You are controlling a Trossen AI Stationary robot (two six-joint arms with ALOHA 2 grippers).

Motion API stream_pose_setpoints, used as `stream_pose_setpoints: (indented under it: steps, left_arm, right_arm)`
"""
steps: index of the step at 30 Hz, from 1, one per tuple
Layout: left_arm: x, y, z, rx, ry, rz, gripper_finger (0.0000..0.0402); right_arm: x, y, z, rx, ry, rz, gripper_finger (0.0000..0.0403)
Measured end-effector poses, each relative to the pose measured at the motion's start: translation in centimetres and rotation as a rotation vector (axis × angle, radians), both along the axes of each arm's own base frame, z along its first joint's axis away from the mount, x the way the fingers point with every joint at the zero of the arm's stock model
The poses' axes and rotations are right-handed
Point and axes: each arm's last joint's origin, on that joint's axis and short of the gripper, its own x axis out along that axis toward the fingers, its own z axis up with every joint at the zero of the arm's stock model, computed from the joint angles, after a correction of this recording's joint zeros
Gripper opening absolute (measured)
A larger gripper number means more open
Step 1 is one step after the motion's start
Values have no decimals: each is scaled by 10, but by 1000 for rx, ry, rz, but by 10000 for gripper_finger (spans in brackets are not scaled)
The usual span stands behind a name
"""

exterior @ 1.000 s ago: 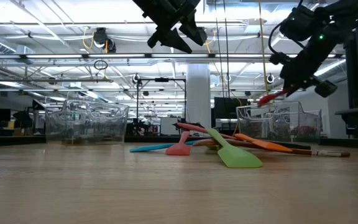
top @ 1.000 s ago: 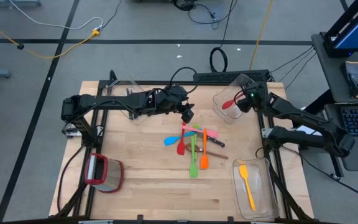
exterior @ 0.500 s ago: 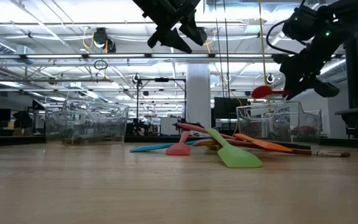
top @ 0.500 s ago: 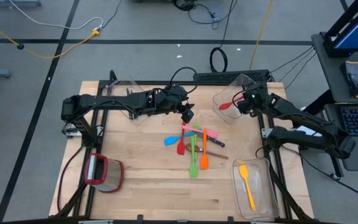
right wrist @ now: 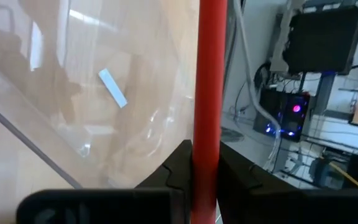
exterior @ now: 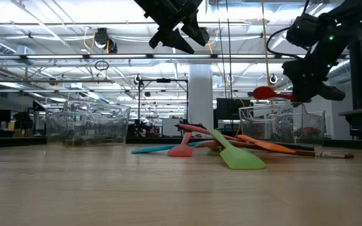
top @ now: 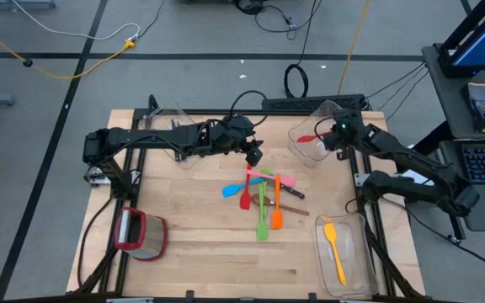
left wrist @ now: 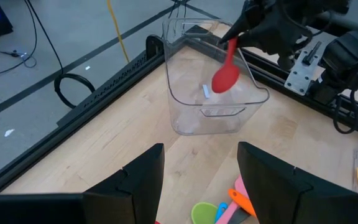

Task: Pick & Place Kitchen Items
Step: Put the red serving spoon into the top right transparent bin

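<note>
**Red spoon over back bin; most of the pile not yet sorted**

- Right gripper (top: 333, 135): clamped on the handle of a red spoon (top: 308, 139), which is carried level above the clear bin (top: 310, 156) at the back right of the table (top: 200, 244). In the right wrist view the red handle is seen pinched between the two dark fingers, with the bin's clear wall behind it. The spoon is not yet released; no other utensil can be made out in that bin.
- Left gripper (top: 253, 155): held in the air above the table, just behind the pile, fingers spread and holding nothing. It is judged to be waiting.
- Done so far, as judged: a yellow spatula (top: 334, 251) lies in the clear bin (top: 365, 269) at the front right.
- Left to do: a pile remains at mid-table, utensils crossing and touching — blue spoon (top: 232, 191), red spatula (top: 245, 200), green spatula (top: 262, 220), orange spatula (top: 276, 210), pink utensil (top: 283, 180), and a dark-handled knife (top: 293, 209) at its right edge.
- Red-rimmed container (top: 141, 234) stands at front left, well apart from the pile.
- Progress is judged early.
</note>
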Motion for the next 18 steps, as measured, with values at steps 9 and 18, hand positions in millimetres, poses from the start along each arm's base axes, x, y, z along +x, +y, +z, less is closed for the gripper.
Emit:
stream_pose_setpoints:
  steps: [9,18]
  left_arm:
    - [0,0,0,0,0,-1,209]
    - [0,0,0,2,2,-3,209]
  right_arm:
    - [4,-16,-13,67,16,-22,35]
    - [10,-27,-30,120,95,-12,35]
